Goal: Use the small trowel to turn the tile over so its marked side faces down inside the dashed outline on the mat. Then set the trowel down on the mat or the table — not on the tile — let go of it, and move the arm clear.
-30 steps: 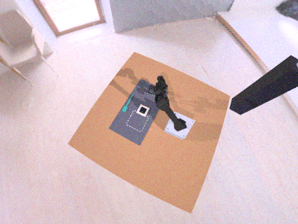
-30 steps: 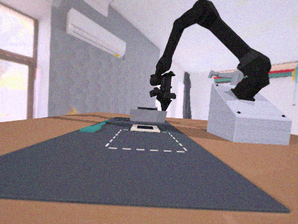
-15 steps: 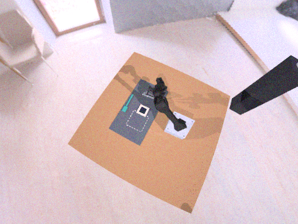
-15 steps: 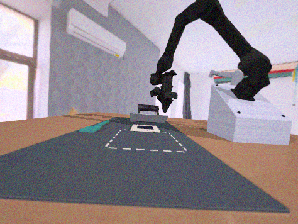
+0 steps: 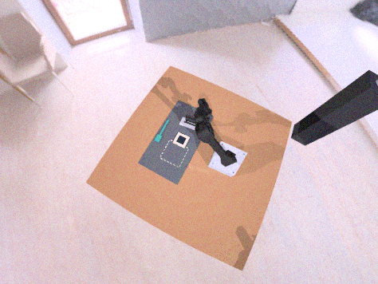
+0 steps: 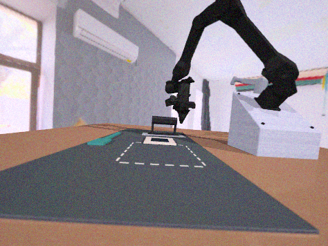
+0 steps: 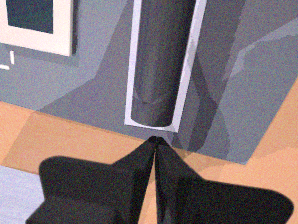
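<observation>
A white tile (image 5: 181, 140) (image 6: 160, 140) (image 7: 36, 41) lies flat with its dark square mark up, at the far edge of the dashed outline (image 6: 139, 164) (image 7: 12, 57). A trowel (image 5: 183, 123) (image 6: 164, 120) (image 7: 160, 75), a pale flat plate with a black bridge handle, lies on the mat (image 5: 175, 176) (image 6: 156, 197) behind the tile, handle up. My gripper (image 6: 181, 121) (image 7: 156, 141) is shut with nothing between its fingertips. It hangs above the mat's right edge, near the trowel's arm-side end, apart from it. In the top view the arm hides the fingertips and part of the trowel.
A teal long-handled tool (image 5: 158, 138) (image 6: 99, 141) with a broad blade lies along the mat's left side. The arm stands on a white base block (image 6: 277, 142) right of the mat. Arm shadows fall over the mat and table.
</observation>
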`<state>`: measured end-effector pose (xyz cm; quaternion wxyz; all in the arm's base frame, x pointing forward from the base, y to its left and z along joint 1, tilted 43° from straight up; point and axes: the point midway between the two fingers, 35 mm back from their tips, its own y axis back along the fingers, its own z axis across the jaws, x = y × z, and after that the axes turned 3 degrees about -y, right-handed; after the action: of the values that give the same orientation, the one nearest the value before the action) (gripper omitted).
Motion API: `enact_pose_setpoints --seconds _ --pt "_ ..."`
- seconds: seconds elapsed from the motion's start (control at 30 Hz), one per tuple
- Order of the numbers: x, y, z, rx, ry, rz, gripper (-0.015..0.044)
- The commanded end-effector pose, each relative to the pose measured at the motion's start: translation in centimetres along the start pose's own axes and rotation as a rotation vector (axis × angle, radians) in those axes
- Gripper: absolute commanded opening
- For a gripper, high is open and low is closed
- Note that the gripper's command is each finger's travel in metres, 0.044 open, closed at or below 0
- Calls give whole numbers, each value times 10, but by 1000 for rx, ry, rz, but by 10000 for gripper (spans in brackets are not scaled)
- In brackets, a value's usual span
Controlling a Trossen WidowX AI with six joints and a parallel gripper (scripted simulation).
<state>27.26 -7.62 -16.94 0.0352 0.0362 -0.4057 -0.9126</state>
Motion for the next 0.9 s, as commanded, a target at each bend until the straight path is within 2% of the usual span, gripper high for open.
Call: enact_pose_setpoints --seconds 0.0,0.1,0.23,0.87 --pt "0 0 0 0 0 0 0" --pt "0 0 0 0 0 0 0" --pt "-1 1 -5 1 0 0 100" --pt "-2 18 -74 1 -3 -2 100"
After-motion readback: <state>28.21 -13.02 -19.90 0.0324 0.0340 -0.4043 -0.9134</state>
